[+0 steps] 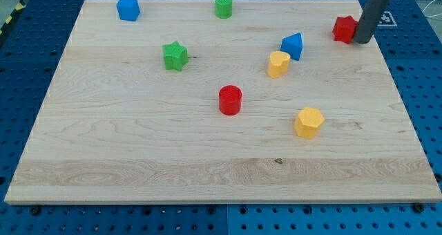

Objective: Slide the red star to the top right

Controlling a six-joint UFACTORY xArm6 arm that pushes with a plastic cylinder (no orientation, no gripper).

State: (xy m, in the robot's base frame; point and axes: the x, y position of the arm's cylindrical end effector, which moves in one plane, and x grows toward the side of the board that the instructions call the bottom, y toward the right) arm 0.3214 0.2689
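Eight blocks on board [103, 159], my tip [362, 41] touching red star [343, 28]

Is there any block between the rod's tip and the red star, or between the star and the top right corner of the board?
Nothing visible. My tip sits right against the red star on its right side, and no block lies between the star and the board's top right corner.

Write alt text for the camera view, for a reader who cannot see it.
My tip touches the right side of the red star near the wooden board's top right corner. Seven other blocks lie scattered, including a red cylinder near the centre and a green star toward the left.
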